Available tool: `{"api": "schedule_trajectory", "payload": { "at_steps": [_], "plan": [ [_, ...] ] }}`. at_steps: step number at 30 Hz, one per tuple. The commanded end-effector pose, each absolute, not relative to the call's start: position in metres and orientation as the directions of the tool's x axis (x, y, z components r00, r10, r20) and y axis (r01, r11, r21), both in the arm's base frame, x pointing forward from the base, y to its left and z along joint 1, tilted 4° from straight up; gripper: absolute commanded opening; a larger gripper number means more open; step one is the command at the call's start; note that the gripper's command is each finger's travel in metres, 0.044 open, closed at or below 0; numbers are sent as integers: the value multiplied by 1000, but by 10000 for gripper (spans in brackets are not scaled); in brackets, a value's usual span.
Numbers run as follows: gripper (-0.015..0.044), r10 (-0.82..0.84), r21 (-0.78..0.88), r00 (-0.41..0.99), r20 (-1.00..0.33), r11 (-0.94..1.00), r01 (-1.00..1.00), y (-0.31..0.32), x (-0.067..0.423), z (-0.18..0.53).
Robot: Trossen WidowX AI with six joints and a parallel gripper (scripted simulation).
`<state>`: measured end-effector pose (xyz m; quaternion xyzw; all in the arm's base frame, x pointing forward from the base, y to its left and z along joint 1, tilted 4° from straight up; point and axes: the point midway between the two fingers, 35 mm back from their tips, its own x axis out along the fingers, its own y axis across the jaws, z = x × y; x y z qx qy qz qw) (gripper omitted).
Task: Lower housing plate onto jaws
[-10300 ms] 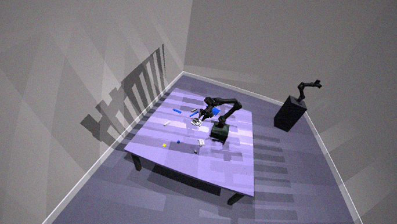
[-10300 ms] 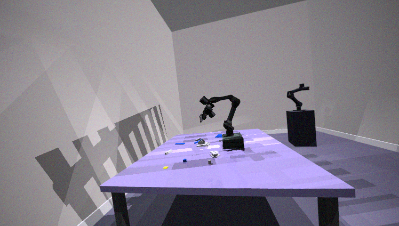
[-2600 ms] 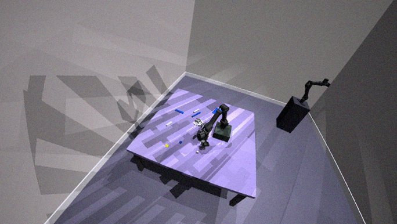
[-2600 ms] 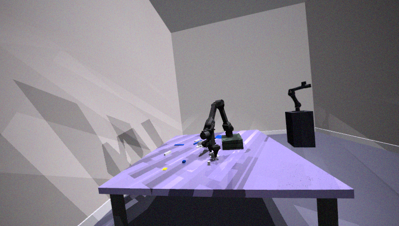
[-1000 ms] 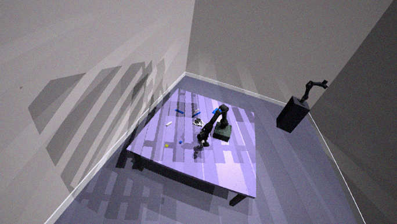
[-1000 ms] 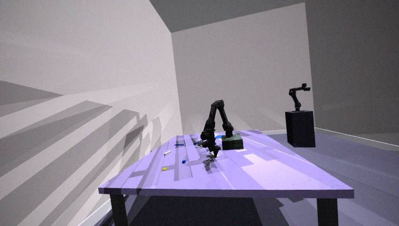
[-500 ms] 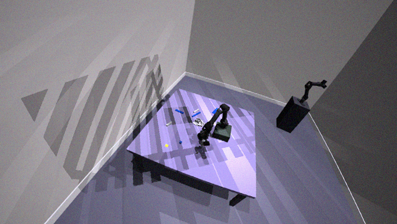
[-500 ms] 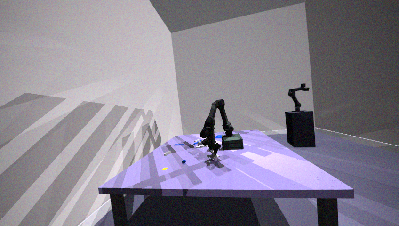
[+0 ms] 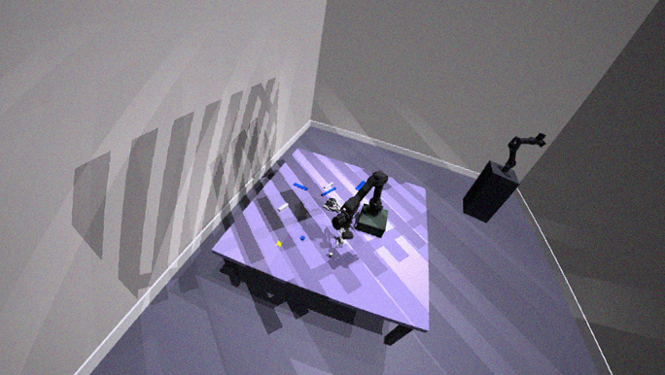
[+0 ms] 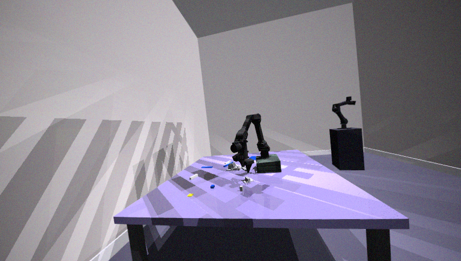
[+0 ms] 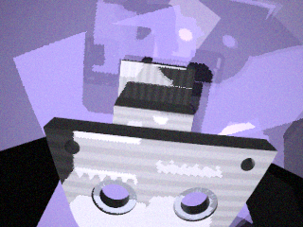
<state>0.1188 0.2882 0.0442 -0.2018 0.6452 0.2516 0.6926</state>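
Our claw point(image 9: 346, 235) point(image 10: 248, 165) point(image 11: 157, 154) stands wide, gripping the housing plate point(image 11: 151, 163) above the desk point(image 9: 396, 301) point(image 10: 307, 206) point(image 11: 47, 73); its long axis runs finger to finger, and we see its two ringed holes towards the wrist camera.

In the top view, an arm point(image 9: 362, 193) point(image 10: 242, 134) is standing on a box point(image 9: 371, 224) point(image 10: 269, 165) on the table point(image 9: 398, 288) point(image 10: 291, 210) point(image 11: 47, 66). From that box, a pedestal point(image 9: 491, 194) point(image 10: 347, 149) is standing at two o'clock; a cube point(image 9: 302, 237) point(image 10: 212, 186) is lying at eight.
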Motion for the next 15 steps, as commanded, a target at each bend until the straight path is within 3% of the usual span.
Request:
{"api": "schedule_trajectory", "payload": {
  "at_steps": [1, 15],
  "plan": [
    [351, 97, 48, 49, -994, 794, -606, 289, 120, 53],
    [351, 93, 27, 50, -994, 686, -727, 277, 139, 52]
  ]
}}
